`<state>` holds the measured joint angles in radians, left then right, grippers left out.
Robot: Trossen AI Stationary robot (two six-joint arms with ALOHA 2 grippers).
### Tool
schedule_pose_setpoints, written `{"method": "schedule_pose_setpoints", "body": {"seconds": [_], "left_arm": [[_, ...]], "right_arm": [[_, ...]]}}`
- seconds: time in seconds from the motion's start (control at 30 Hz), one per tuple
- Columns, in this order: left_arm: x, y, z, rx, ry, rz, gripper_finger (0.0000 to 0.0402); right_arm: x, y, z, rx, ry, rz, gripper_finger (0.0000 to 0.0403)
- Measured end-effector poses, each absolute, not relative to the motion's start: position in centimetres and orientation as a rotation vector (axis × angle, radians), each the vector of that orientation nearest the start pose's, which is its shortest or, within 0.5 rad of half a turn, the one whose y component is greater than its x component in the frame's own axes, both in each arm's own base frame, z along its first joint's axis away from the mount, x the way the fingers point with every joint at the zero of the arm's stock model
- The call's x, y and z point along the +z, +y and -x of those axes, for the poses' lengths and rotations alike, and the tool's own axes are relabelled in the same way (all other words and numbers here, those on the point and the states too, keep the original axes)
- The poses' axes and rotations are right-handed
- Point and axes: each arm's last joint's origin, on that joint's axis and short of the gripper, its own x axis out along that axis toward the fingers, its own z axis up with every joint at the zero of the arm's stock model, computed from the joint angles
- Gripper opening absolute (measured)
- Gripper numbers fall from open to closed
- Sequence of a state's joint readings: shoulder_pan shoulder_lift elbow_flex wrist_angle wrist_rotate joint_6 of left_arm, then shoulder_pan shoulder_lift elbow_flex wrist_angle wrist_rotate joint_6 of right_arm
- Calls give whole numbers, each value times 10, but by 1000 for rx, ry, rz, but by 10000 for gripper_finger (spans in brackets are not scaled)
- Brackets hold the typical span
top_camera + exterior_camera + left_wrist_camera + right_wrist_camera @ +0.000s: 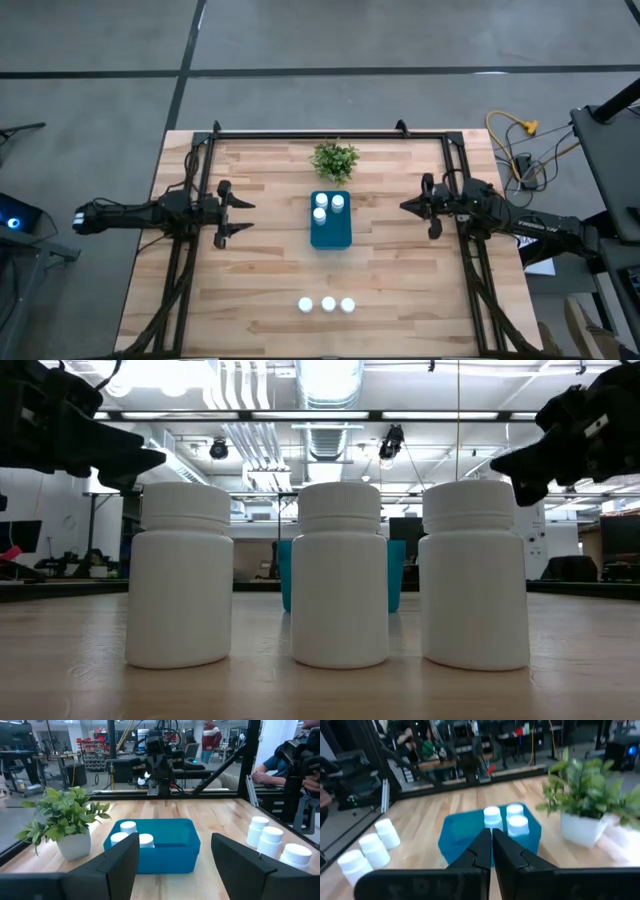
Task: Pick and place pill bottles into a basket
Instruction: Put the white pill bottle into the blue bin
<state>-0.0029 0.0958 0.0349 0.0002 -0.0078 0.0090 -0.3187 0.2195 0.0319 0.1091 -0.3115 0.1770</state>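
The teal basket (330,236) stands at the table's middle, with three white pill bottles (320,201) upright inside it. Three more pill bottles (328,303) stand upright in a row near the table's front edge, and they fill the low view (340,575). My left gripper (241,215) hovers left of the basket, open and level, pointing at it; nothing is between its fingers (120,865). My right gripper (404,207) hovers right of the basket, shut and pointing at it (491,839).
A small green plant in a white pot (335,158) stands just behind the basket. Black frame rails (330,134) run along the table's far edge and sides. People sit beyond the table's edge (272,765). Bare wood lies between the basket and the front row.
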Motion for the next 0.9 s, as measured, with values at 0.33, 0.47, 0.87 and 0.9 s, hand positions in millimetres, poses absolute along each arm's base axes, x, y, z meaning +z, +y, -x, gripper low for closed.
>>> {"method": "schedule_pose_setpoints", "body": {"seconds": [0.33, 0.47, 0.87, 0.9], "left_arm": [[166, 0, -103, 5, 79, -15, 230], [166, 0, -103, 5, 77, -16, 230], [164, 0, -103, 5, 105, -16, 231], [164, 0, -103, 4, 105, -16, 230]], "right_arm": [[178, -28, -113, -4, 46, -216, 9], [206, -28, -122, 22, 35, -198, 8], [277, -3, -192, 296, 178, -140, 9], [280, 1, -200, 317, 193, -131, 9]]}}
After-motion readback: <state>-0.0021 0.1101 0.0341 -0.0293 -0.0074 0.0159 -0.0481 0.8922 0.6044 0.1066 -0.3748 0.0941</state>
